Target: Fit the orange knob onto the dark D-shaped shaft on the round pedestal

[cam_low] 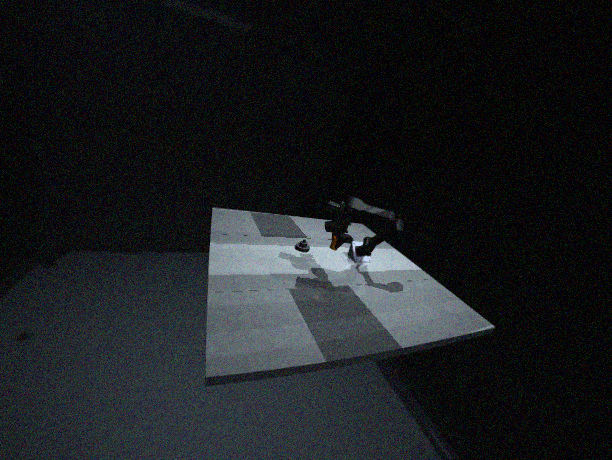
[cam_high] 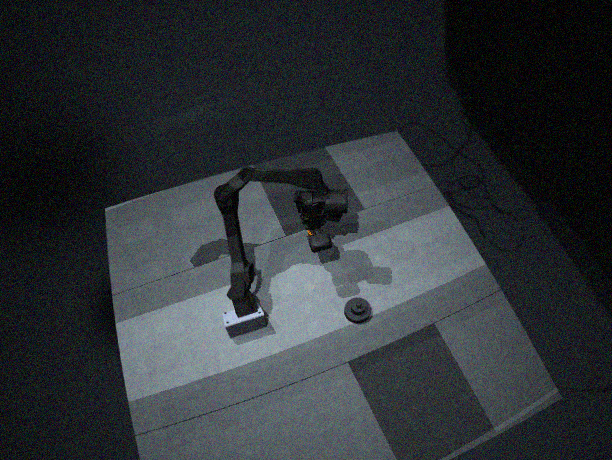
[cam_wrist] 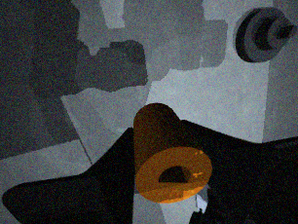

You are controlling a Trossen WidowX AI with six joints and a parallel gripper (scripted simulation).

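Note:
My gripper [cam_high: 312, 236] [cam_wrist: 157, 128] is shut on the orange knob [cam_high: 310, 233] [cam_low: 334, 243] [cam_wrist: 151, 122] and holds it above the table. In the wrist view the knob's ring-shaped end faces the camera; its dark D-shaped hole shows a flat side toward the bottom of the view. The dark round pedestal [cam_high: 350, 316] [cam_low: 302, 247] [cam_wrist: 247, 41] stands on the table, apart from the gripper, at the upper right of the wrist view. Its short dark shaft [cam_high: 358, 306] [cam_wrist: 286, 30] stands up from the middle. The shaft's flat side cannot be made out.
The arm's base [cam_high: 245, 322] stands on the table [cam_high: 175, 360] [cam_low: 260, 320], left of the pedestal in the top view. Light and dark bands cross the table, and the arm casts shadows on it. The scene is dim and grainy.

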